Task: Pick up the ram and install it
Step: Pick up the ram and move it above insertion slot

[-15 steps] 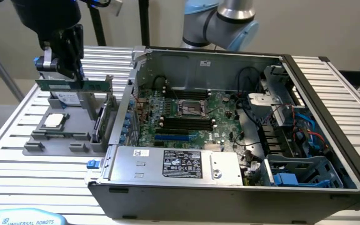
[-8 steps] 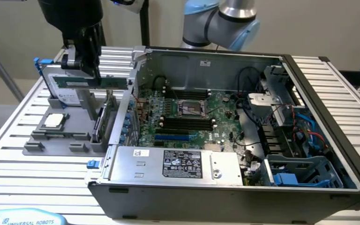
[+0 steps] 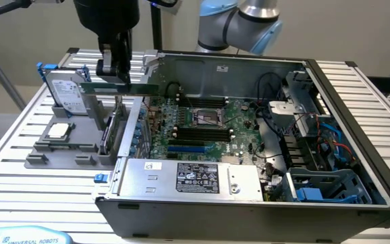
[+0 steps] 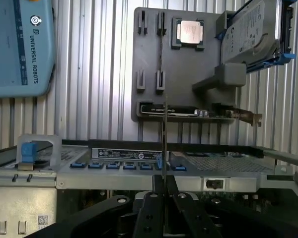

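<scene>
Item under inspection: the ram [image 3: 140, 89], a long, thin green circuit-board stick. It is off its rest and held in the air, long edge level, over the wall of the open grey computer case [image 3: 344, 101] on the exterior view's left. The black two-fingered gripper [image 3: 114, 76] is closed narrow on the ram near its middle, so the stick juts out about equally on both sides. From the wrist view the ram [image 4: 164, 144] appears edge-on and straight, running out from between the fingers [image 4: 151, 208].

The row of black memory slots [image 3: 202, 133] on the green motherboard [image 3: 239, 122] lies lower and well apart from the ram. To the left of the case in the exterior view stands the grey moulded holder tray [image 3: 46, 157] with the square silver processor [image 3: 59, 130] and the silver hard drive [image 3: 66, 94].

Judgement: the carry is part done. It is done well by keeping the stick level and parallel to the slots and clear of the case wall.
</scene>
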Motion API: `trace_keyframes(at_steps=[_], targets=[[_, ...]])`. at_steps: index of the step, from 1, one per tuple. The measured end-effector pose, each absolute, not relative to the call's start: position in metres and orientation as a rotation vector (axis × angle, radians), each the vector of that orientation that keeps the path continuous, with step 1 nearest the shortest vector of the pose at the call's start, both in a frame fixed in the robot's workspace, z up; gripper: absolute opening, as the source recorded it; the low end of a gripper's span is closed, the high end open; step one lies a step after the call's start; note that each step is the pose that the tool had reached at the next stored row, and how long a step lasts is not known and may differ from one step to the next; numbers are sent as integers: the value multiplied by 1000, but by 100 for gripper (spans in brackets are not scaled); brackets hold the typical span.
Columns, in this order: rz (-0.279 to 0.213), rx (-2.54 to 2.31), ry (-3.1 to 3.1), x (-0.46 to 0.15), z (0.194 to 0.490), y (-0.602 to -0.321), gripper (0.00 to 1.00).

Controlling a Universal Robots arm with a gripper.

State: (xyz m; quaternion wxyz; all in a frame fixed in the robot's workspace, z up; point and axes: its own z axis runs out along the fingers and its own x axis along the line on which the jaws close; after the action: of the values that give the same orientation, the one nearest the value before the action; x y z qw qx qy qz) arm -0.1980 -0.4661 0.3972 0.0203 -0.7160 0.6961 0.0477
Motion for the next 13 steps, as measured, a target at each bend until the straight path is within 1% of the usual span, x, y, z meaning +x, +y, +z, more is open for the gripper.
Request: trace_keyframes(at_steps=[13], targets=[[153,-2219,2157,-139,397,-466,14]])
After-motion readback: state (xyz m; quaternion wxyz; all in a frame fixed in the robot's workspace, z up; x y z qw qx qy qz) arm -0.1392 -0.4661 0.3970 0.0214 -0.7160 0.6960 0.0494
